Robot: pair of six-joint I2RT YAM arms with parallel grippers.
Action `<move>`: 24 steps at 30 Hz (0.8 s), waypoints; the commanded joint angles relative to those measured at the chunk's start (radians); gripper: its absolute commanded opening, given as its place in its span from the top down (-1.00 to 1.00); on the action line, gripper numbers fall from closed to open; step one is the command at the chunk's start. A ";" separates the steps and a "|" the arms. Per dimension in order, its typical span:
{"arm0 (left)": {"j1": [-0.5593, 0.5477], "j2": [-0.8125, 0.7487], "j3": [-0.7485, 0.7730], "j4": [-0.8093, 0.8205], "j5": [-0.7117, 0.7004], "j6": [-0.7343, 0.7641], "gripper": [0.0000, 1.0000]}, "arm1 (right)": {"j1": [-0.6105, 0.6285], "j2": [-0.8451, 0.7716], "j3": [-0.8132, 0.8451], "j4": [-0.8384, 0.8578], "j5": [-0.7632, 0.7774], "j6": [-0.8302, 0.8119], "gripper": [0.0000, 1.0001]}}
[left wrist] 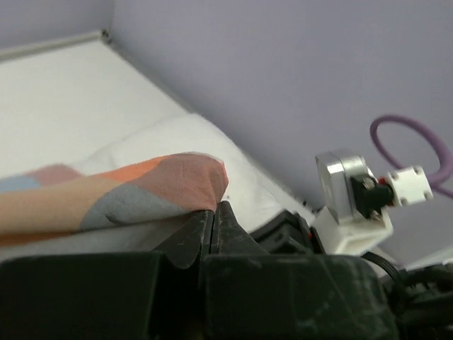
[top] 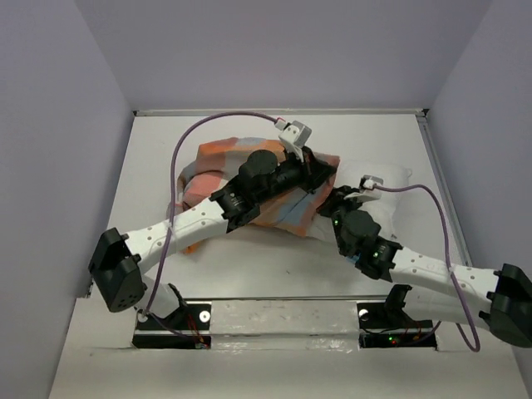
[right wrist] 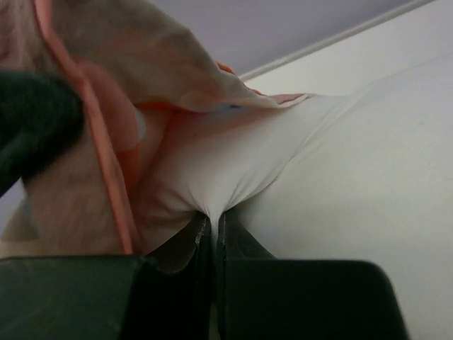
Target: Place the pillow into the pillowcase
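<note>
Near edge of desk [top: 274,274]: both arm bases, arms reaching inward and meeting mid-desk.

Right gripper [right wrist: 212,225]: jaws closed tight, a pucker of white cloth drawn in between the tips. It has the pillow [right wrist: 368,163] by its skin. From the wrist view, the open mouth of the pillowcase [right wrist: 141,64] hangs over that end of the pillow, pale inner side and orange hem showing.

Left gripper [left wrist: 214,216]: fingers pressed together, no gap, with the folded checked edge of the pillowcase pinched at the tips.

From above: pillowcase lies crumpled left of centre under the left arm. The pillow lies to its right, its left end under the cloth and its right end bare on the desk, a corner pointing toward the right wall.

Beyond: bare desk up to the back wall [top: 283,50].
</note>
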 commanded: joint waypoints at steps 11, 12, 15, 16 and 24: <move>-0.068 -0.789 -0.647 -0.260 -0.333 -0.188 -0.83 | 0.021 0.148 0.160 -0.360 -0.555 0.059 -0.57; -0.068 -0.813 -0.596 -0.302 -0.348 -0.156 -0.86 | 0.021 0.126 0.173 -0.455 -0.570 0.027 -0.63; -0.071 -0.765 -0.460 -0.345 -0.375 -0.099 -0.83 | -0.026 0.036 0.210 -0.626 -0.593 -0.025 -0.58; -0.071 -0.734 -0.426 -0.347 -0.379 -0.079 -0.83 | -0.054 0.016 0.219 -0.660 -0.609 -0.025 -0.55; -0.078 -0.218 -0.122 -0.441 -0.590 0.213 -0.72 | -0.348 -0.092 0.292 -0.787 -0.710 -0.056 1.00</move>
